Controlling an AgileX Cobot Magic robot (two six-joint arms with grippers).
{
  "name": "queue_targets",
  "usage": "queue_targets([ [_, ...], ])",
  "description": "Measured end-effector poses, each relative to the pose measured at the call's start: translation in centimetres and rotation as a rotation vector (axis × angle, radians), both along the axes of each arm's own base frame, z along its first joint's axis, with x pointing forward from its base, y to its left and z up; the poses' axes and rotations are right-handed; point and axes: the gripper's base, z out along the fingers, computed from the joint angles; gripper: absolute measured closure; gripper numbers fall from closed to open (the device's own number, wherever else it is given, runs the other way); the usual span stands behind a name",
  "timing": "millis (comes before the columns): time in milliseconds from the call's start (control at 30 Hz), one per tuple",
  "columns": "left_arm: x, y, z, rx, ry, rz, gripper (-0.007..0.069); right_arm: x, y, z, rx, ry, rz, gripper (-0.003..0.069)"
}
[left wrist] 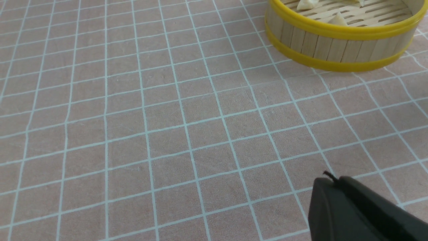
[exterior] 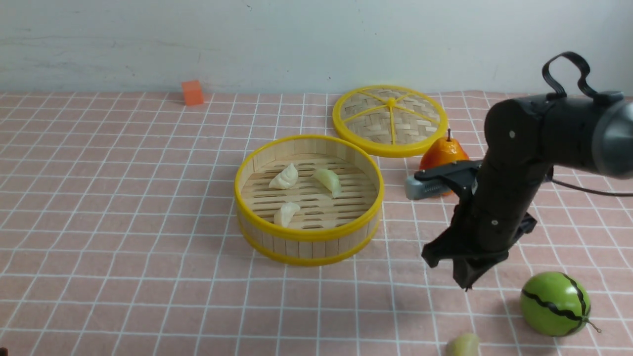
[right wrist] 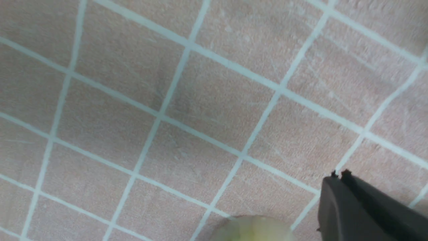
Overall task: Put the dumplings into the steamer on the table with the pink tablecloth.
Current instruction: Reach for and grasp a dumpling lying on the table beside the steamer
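The steamer [exterior: 309,236] stands mid-table on the pink tablecloth [exterior: 123,222] and holds three dumplings [exterior: 284,177], [exterior: 329,180], [exterior: 287,213]. Another dumpling [exterior: 463,345] lies on the cloth at the near edge of the front view. My right gripper [exterior: 465,284] hangs shut and empty above the cloth, just beyond that dumpling and apart from it. In the right wrist view the shut tips [right wrist: 339,174] are beside the dumpling [right wrist: 254,229]. My left gripper [left wrist: 329,177] is shut and empty over bare cloth, with the steamer [left wrist: 334,43] some way ahead of it. The front view does not show the left arm.
The flat woven lid [exterior: 390,120] lies behind the steamer. An orange pear [exterior: 442,153] stands behind my right arm. A green striped melon [exterior: 555,304] sits right of the right gripper. A small orange cube [exterior: 192,92] rests by the back wall.
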Motion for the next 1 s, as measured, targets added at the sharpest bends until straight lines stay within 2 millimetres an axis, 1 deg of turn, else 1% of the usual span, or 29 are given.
queue_targets([
  [67, 0.0, 0.0, 0.0, 0.0, 0.0, 0.0, 0.0621, 0.0, 0.0, 0.3, 0.0, -0.002, 0.024, 0.0676],
  [167, 0.0, 0.0, 0.0, 0.0, 0.0, 0.0, 0.0621, -0.7, 0.0, 0.5, -0.001, 0.082, 0.047, 0.0656],
  [233, 0.0, 0.0, 0.0, 0.0, 0.0, 0.0, 0.0621, -1.1, 0.1, 0.5, 0.009, 0.128, 0.044, 0.0601],
  [267, 0.0, 0.0, 0.0, 0.0, 0.0, 0.0, 0.0621, -1.2, 0.1, 0.5, 0.013, 0.137, 0.041, 0.057],
  [333, 0.0, 0.0, 0.0, 0.0, 0.0, 0.0, 0.062, -1.2, 0.2, 0.6, 0.02, 0.145, 0.017, 0.048],
  [433, 0.0, 0.0, 0.0, -0.001, 0.0, 0.0, 0.0615, -1.4, 0.2, 0.4, 0.023, 0.161, -0.04, 0.0309],
  [467, 0.0, 0.0, 0.0, -0.002, 0.001, 0.001, 0.0614, -1.5, 0.2, 0.2, 0.022, 0.167, -0.054, 0.0267],
  [500, 0.0, 0.0, 0.0, -0.002, 0.001, 0.001, 0.0613, -1.7, 0.1, -0.3, 0.021, 0.182, -0.068, 0.0205],
  [567, 0.0, 0.0, 0.0, -0.002, 0.001, 0.001, 0.061, -2.1, 0.0, -0.9, 0.014, 0.202, -0.084, 0.0172],
  [600, 0.0, 0.0, 0.0, -0.002, 0.001, 0.001, 0.0609, -2.7, -0.2, -2.0, 0.007, 0.221, -0.1, 0.0138],
  [633, 0.0, 0.0, 0.0, -0.002, 0.001, 0.001, 0.0609, -3.0, -0.3, -2.6, 0.004, 0.225, -0.111, 0.0129],
  [667, 0.0, 0.0, 0.0, -0.002, 0.001, 0.001, 0.0609, -3.1, -0.4, -2.7, 0.003, 0.225, -0.112, 0.0127],
  [733, 0.0, 0.0, 0.0, -0.002, 0.001, 0.001, 0.0608, -3.7, -0.5, -4.1, 0.013, 0.222, -0.148, 0.0144],
  [800, 0.0, 0.0, 0.0, -0.002, 0.001, 0.001, 0.0608, -3.9, -0.6, -4.7, 0.021, 0.212, -0.161, 0.0192],
  [833, 0.0, 0.0, 0.0, -0.002, 0.001, 0.001, 0.0608, -3.9, -0.6, -4.8, 0.023, 0.208, -0.162, 0.0199],
  [867, 0.0, 0.0, 0.0, -0.002, 0.001, 0.001, 0.0608, -3.9, -0.6, -4.9, 0.024, 0.202, -0.165, 0.0251],
  [933, 0.0, 0.0, 0.0, -0.002, 0.001, 0.001, 0.0606, -3.9, -0.7, -4.9, 0.022, 0.197, -0.162, 0.0323],
  [1000, 0.0, 0.0, 0.0, -0.002, 0.001, 0.001, 0.0607, -3.9, -0.7, -4.9, 0.023, 0.194, -0.148, 0.0334],
])
